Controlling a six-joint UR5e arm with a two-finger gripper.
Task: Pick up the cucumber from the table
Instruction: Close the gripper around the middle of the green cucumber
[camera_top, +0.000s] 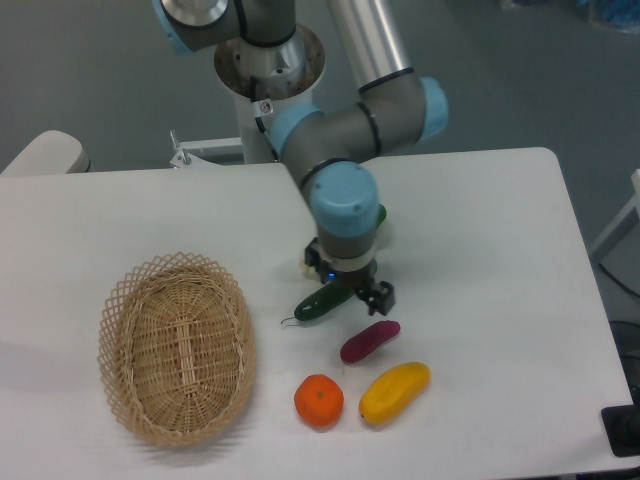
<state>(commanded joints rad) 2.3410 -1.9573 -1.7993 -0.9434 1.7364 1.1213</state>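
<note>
On the white counter, pincer sits directly over the cucumber; its fingers are spread wide open.

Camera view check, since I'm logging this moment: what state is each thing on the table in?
cucumber: lying flat on the table, upper end hidden under the claw
claw: directly over the cucumber; wide open
bok choy: mostly hidden behind the arm
basket: upright, empty
purple vegetable: lying flat, untouched
orange: resting, untouched
mango: lying flat, untouched
</note>
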